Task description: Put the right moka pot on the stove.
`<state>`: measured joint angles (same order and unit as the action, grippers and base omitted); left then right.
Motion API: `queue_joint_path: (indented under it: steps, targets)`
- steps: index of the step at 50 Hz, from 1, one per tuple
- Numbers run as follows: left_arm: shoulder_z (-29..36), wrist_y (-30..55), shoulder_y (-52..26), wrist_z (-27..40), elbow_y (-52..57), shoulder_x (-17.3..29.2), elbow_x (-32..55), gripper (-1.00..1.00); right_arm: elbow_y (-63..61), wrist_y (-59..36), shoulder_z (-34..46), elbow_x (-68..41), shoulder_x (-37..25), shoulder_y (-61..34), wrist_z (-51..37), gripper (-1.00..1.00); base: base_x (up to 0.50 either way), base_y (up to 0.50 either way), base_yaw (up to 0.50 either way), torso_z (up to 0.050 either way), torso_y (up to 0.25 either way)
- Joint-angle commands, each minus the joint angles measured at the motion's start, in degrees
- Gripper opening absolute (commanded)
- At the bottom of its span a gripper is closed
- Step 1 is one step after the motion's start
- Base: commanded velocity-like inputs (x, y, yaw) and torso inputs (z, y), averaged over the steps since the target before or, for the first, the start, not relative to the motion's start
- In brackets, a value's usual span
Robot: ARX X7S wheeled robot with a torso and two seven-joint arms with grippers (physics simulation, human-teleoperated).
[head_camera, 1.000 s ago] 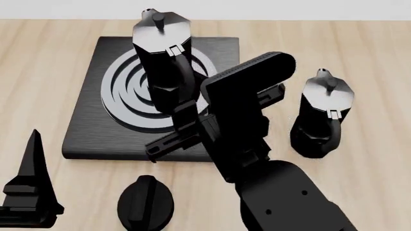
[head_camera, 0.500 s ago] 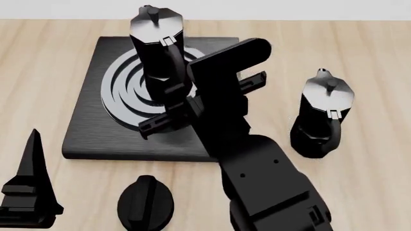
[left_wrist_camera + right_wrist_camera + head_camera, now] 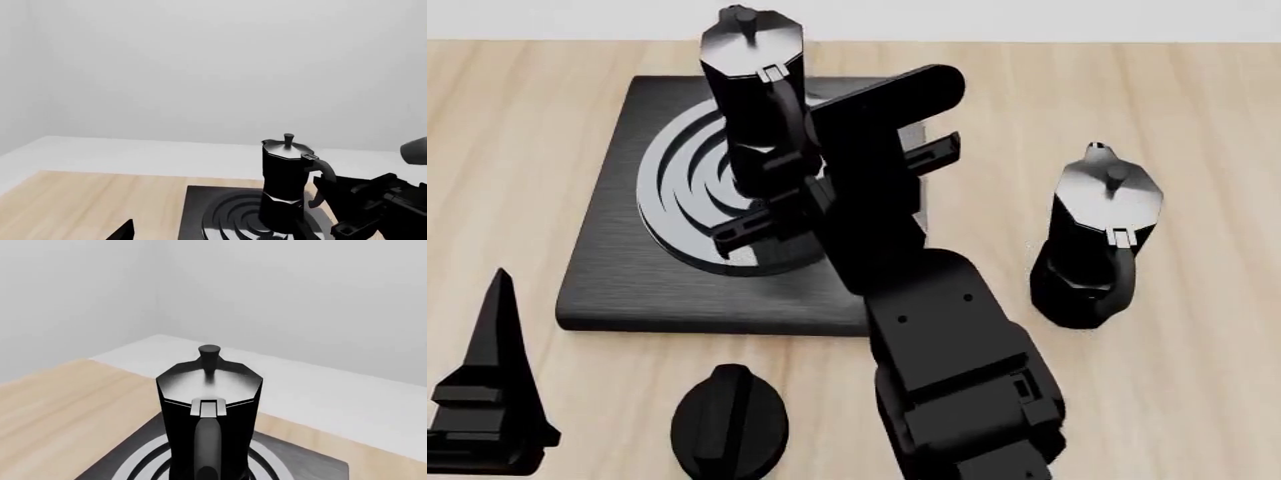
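The right moka pot [image 3: 754, 90], glossy black with a knobbed lid, stands upright over the grey rings of the stove [image 3: 627, 270]. My right gripper [image 3: 807, 185] is shut on its curved handle from the near side. The right wrist view shows the pot [image 3: 210, 405] close up, handle towards the camera, with the fingers out of frame. The left wrist view shows the pot [image 3: 287, 180] on the stove [image 3: 200, 215] with the right arm beside it. My left gripper [image 3: 491, 400] hangs open at the lower left, away from everything; one fingertip [image 3: 125, 229] shows.
A second identical moka pot [image 3: 1094, 240] stands on the wooden table [image 3: 1174, 120] to the right of the stove. A small black knob [image 3: 730, 425] lies in front of the stove's near edge. My right forearm [image 3: 961, 380] crosses the stove's front right corner.
The right gripper has carried the pot further back and left over the stove. The pot has stayed upright. The left arm and the second pot have not moved.
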<state>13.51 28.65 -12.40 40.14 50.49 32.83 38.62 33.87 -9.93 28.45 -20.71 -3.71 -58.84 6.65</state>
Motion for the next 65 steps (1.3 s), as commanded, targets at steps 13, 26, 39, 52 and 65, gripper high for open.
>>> queue_joint_path:
  steps: [13,26,39,52,65]
  targets:
    - [0.44,-0.49,0.13,0.01,-0.25,0.28,-0.09,1.0,20.8,15.05,10.58,-8.05,3.55,-8.69,-0.26,-1.0,0.0,0.0,0.0,0.001,0.002]
    - [0.3,-0.14,-0.33,0.56,-0.13,0.44,0.5,1.0,29.76,21.96,27.25,-23.64,3.64,-11.94,-2.35,-1.0,0.0,0.0,0.0,0.0,0.001]
    - [0.36,-0.34,-0.36,0.92,-0.08,0.52,0.42,1.0,33.15,21.63,37.82,-32.42,3.65,-12.27,-3.36,-1.0,0.0,0.0,0.0,0.0,0.0]
    - [0.78,-0.57,-0.23,1.27,-0.15,0.64,-0.43,1.0,11.3,16.14,41.51,-34.11,-6.85,-10.18,-12.71,1.0,0.0,0.0,0.0,0.0,0.0]
    - [0.57,-0.57,-0.41,1.64,-0.55,0.66,0.07,1.0,-24.58,11.08,42.21,-35.59,-25.8,-6.6,-27.95,1.0,0.0,0.0,0.0,0.0,0.0]
